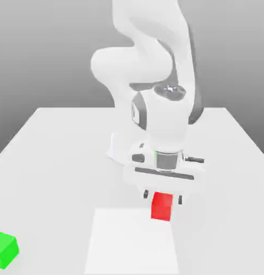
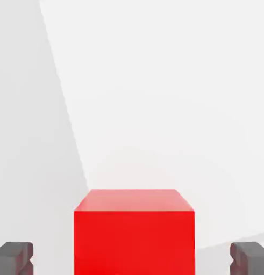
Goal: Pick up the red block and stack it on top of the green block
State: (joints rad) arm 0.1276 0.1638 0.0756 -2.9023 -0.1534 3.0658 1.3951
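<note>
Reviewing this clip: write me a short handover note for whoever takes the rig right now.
Gripper: open, lowered around the red block, one finger on each side with gaps showing in the hand view; not yet closed on it.
Red block: on the table, at the edge of a lighter patch.
Green block: alone near the exterior view's lower left corner.
Done: gripper lined up over red.
Left: close, lift, carry to green, stack, release.
</note>
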